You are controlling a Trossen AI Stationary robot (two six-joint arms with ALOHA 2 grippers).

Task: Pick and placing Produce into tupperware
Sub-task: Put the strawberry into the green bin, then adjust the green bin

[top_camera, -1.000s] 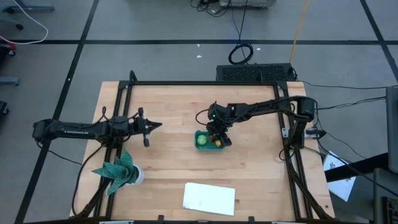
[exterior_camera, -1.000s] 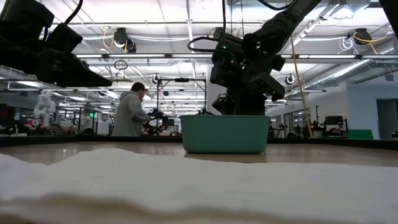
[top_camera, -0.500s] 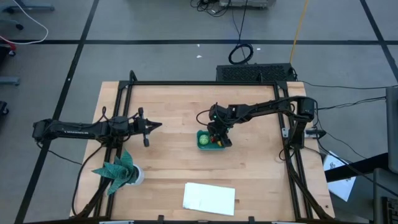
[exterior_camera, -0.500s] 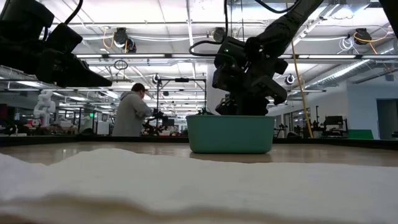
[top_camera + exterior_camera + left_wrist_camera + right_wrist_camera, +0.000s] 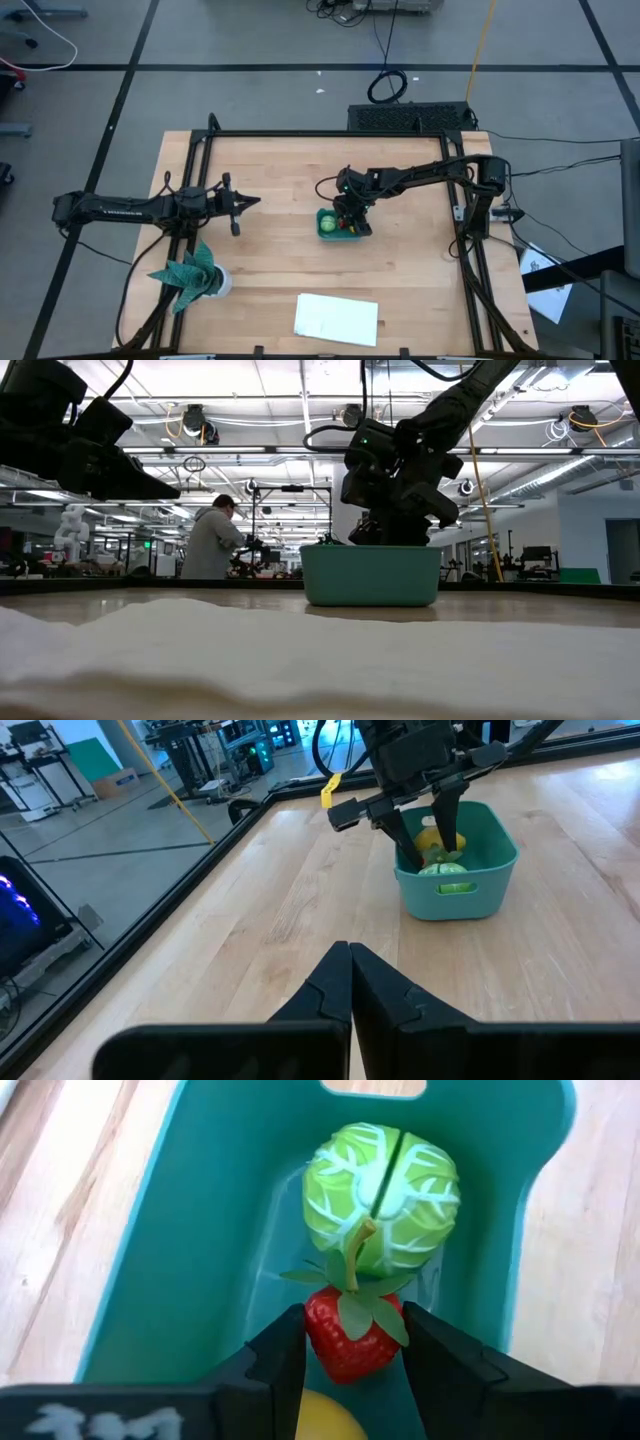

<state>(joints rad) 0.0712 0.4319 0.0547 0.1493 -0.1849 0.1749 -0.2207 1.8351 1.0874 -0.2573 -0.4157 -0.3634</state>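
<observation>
The teal tupperware (image 5: 322,215) stands at mid-table, also in the low view (image 5: 370,575) and the left wrist view (image 5: 470,890). Inside lie a green cabbage-like ball (image 5: 380,1195), a yellow lemon (image 5: 325,1420) and a red strawberry (image 5: 350,1335). My right gripper (image 5: 352,1355) reaches down into the tupperware, partly open around the strawberry; in the low view the near wall hides its fingertips. My left gripper (image 5: 236,207) hovers shut over the table's left part, far from the tupperware. My right gripper has the strawberry's red body (image 5: 335,1350) between its two fingers, one on each side, coming from above into the tupperware. The strawberry sits low inside, against the green ball, with the lemon beside it; whether it rests on the floor, I cannot tell.
A teal leafy plant in a white pot (image 5: 190,272) stands near the left near corner. A flat white rectangle (image 5: 337,318) lies by the near edge and fills the low view's foreground. Black frame rails (image 5: 300,133) border the table. A person (image 5: 210,540) works far behind.
The tupperware has slid a little toward the table's right, and my right gripper inside it has shifted the same way. My left arm has kept still.
</observation>
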